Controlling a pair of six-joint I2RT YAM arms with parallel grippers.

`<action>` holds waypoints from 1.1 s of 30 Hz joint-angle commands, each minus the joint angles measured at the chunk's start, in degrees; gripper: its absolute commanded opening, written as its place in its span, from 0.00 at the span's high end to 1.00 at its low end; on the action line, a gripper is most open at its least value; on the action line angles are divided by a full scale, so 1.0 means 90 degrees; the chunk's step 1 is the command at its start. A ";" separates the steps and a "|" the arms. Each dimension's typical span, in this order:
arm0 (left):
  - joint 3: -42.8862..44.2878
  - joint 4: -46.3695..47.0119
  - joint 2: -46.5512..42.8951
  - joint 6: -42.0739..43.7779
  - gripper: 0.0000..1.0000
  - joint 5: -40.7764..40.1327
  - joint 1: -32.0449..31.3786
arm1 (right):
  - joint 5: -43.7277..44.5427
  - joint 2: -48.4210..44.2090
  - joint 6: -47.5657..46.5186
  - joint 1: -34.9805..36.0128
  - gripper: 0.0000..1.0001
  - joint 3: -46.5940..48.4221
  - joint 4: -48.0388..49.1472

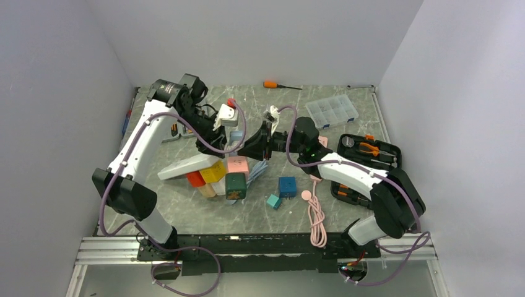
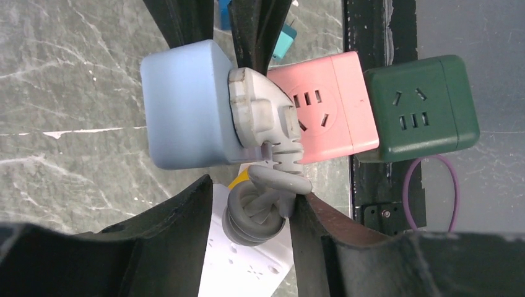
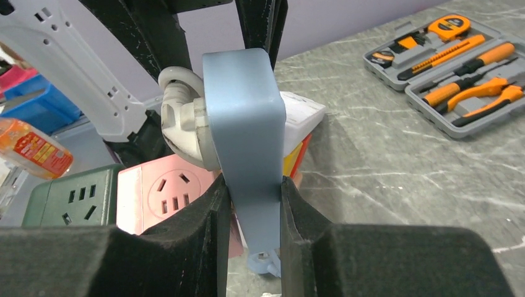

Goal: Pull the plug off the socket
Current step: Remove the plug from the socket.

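The socket is a light blue cube [image 3: 244, 124], held up off the table with my right gripper [image 3: 252, 185] shut on its sides. A dirty white-grey plug [image 2: 263, 114] sits pushed into the blue socket's [image 2: 186, 111] face. From the plug hangs a coiled grey cable [image 2: 257, 213]. My left gripper [image 2: 255, 192] is open around that coil. One finger touches the cable and the other stands apart from it. From the top camera, both grippers meet at the blue socket [image 1: 236, 137] above a pile of coloured cubes.
A pink cube socket [image 2: 328, 105] and a green one [image 2: 427, 105] lie just beyond the plug, with a white power strip [image 2: 247, 260] beneath. An open tool case [image 1: 368, 151], a clear organiser box [image 1: 332, 111], an orange screwdriver [image 1: 275, 85] and a pink cable [image 1: 317, 216] lie around.
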 commanded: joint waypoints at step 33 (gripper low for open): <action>0.0522 0.0074 0.0336 0.0146 0.01 -0.0123 -0.0363 | 0.0862 -0.0242 -0.1176 0.0340 1.00 0.1395 -0.2516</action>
